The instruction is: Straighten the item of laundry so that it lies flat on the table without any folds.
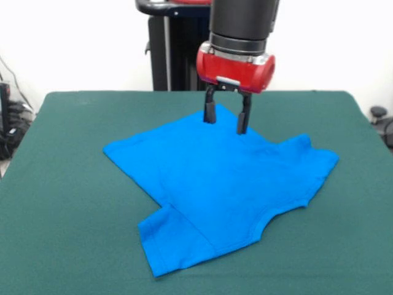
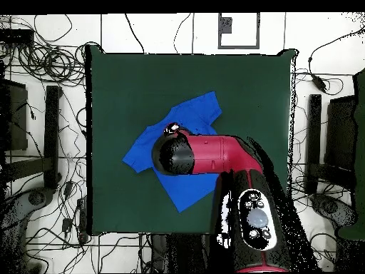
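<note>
The bright blue T-shirt lies spread in the middle of the dark green table, slightly askew. One sleeve points to the front left, the other to the right. A crease runs across the front-left sleeve. My gripper hangs straight down over the shirt's middle. It is open, with the two black fingers apart and their tips well above the cloth. In the overhead view the red arm covers the shirt's middle; blue cloth shows around it on the table.
The black pedestal stands behind the table's far edge. In the overhead view cables and black stands lie on the floor around the table. Green tabletop borders the shirt on all sides.
</note>
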Robot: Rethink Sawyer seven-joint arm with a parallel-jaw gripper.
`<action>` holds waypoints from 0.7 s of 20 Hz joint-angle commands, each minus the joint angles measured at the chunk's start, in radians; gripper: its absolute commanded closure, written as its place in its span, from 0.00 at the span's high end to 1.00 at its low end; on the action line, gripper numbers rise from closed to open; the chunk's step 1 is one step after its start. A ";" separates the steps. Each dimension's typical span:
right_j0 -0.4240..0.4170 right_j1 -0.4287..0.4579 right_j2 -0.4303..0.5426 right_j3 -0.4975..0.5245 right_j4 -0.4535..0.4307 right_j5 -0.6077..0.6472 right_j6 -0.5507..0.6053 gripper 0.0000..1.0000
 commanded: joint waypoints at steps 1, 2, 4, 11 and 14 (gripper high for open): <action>0.035 0.072 0.021 0.132 -0.007 -0.086 0.102 1.00; 0.038 0.072 0.016 0.136 -0.009 -0.090 0.101 1.00; 0.050 0.073 0.005 0.147 -0.008 -0.108 0.117 1.00; 0.112 0.096 -0.030 0.164 0.031 -0.169 0.187 1.00; 0.127 0.104 -0.040 0.172 0.044 -0.195 0.199 1.00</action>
